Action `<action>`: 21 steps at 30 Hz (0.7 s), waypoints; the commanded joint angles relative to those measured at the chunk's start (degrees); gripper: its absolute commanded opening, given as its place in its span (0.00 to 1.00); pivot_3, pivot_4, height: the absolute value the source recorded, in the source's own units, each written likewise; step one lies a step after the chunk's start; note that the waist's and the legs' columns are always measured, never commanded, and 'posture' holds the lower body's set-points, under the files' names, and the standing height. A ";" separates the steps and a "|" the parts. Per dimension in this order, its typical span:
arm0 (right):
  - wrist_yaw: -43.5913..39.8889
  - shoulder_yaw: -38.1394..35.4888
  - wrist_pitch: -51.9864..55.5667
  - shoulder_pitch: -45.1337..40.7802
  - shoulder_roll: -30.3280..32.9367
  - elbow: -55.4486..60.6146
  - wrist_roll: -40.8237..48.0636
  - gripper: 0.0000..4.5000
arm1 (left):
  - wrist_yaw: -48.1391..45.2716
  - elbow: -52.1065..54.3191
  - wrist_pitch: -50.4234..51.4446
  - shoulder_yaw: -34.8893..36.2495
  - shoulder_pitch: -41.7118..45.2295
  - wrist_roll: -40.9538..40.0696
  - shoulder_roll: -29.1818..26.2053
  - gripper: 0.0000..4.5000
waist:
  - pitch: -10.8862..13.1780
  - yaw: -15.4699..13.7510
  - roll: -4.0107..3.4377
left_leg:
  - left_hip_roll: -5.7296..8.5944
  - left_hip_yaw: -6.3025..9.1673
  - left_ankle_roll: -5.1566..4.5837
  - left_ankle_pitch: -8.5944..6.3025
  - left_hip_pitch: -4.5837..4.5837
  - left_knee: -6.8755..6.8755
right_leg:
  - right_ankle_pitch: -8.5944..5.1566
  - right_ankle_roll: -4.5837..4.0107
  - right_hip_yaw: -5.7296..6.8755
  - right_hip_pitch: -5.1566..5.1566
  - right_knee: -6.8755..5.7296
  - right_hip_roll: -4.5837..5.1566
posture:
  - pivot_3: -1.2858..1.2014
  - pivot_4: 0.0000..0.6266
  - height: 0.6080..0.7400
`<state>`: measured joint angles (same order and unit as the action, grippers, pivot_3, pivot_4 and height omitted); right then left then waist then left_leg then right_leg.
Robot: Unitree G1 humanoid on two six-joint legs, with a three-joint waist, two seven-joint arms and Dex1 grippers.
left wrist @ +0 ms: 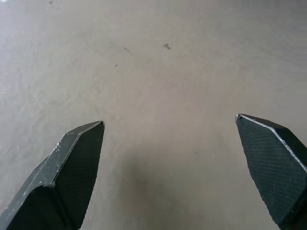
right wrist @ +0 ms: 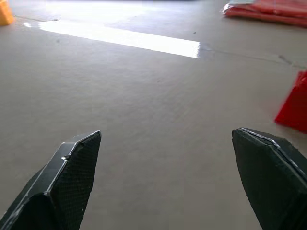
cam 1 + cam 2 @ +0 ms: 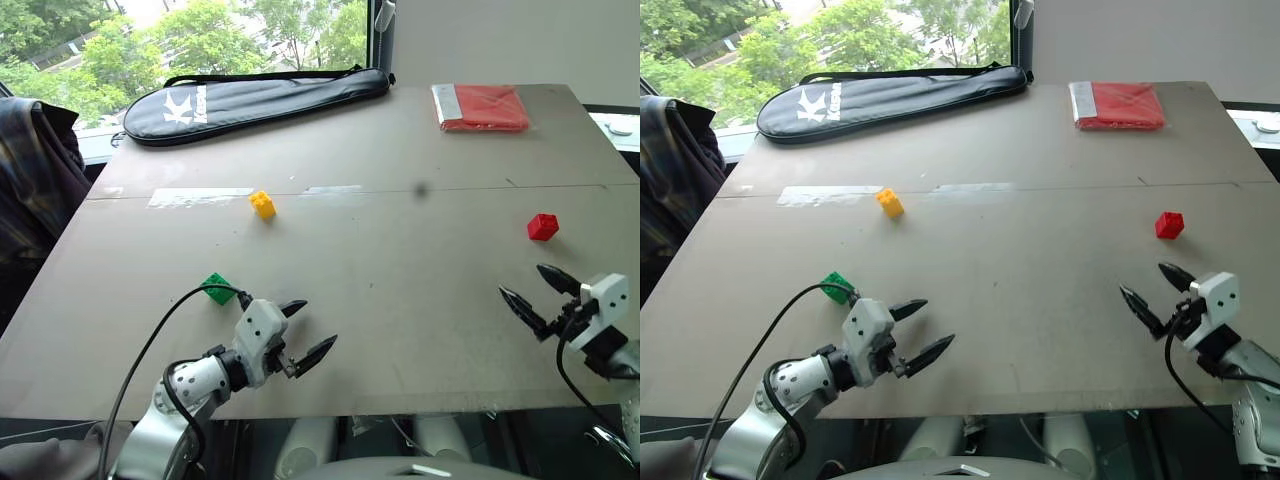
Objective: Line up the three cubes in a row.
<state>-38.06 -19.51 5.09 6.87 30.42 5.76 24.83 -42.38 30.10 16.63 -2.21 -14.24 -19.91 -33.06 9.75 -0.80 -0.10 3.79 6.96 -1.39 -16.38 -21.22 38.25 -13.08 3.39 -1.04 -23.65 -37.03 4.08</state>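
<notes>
Three cubes sit well apart on the grey counter (image 3: 400,290). Taking the counter as a clock face seen from the head camera, the yellow cube (image 3: 263,204) lies near the centre toward eleven o'clock, just beside a pale tape strip (image 3: 200,197). The green cube (image 3: 217,288) lies toward eight o'clock, and the red cube (image 3: 543,227) toward three o'clock. The left pincer (image 3: 311,330) hovers near the front edge at seven o'clock, its fingers spread wide with nothing between them, close beside the green cube but apart from it. The right pincer (image 3: 540,289) hovers at four o'clock, likewise spread and holding nothing, near the red cube without touching it. A black racket bag (image 3: 255,100) lies along the far edge at eleven o'clock, and a red cloth packet (image 3: 482,107) at one o'clock.
</notes>
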 commanded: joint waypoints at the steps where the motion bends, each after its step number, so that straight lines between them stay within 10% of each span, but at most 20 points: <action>1: 10.00 -2.17 5.59 -4.09 0.60 -0.30 -3.78 1.00 | -2.11 6.16 4.90 1.86 3.11 -5.79 -2.72 0.99 | -0.01 -0.04 -0.01 | 0.00 0.02 0.00 0.00 -0.01 0.00 | 0.09 -0.14 0.03 -0.01 0.00 -0.01 | 0.52 0.24 0.79; 7: 23.79 -2.67 14.50 -17.82 -2.55 -6.88 -6.09 1.00 | -2.65 9.58 12.25 2.99 13.20 -11.68 -6.36 0.99 | 0.00 0.34 -0.02 | 0.02 -0.08 0.26 0.17 -0.30 0.00 | 0.28 -0.03 -0.02 -0.32 0.00 -0.07 | 0.52 0.24 0.79; 18: 23.79 -1.17 13.38 -27.33 -3.95 -19.56 -7.17 1.00 | -2.02 11.30 15.75 2.41 18.17 -12.54 -7.32 0.99 | 0.00 0.70 -0.03 | 0.02 -0.18 0.27 0.18 -0.51 -0.01 | 0.30 -0.04 -0.07 -0.53 0.05 -0.27 | 0.52 0.24 0.79; 21: 23.86 -1.05 12.50 -28.09 -3.99 -20.90 -7.60 0.79 | -1.90 11.19 16.09 2.34 18.91 -12.74 -7.31 1.00 | 0.00 0.88 -0.03 | 0.02 -0.18 0.27 0.19 -0.50 -0.01 | 0.30 -0.05 -0.08 -0.53 0.04 -0.28 | 0.52 0.24 0.79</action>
<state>-14.53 -20.41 19.37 -20.19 26.24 -15.24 17.78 -44.35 39.29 32.61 -0.15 3.80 -31.73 -39.91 9.74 0.07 -0.12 3.81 6.78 -1.13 -16.20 -21.72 38.25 -12.77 3.35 -1.12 -24.18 -36.99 3.80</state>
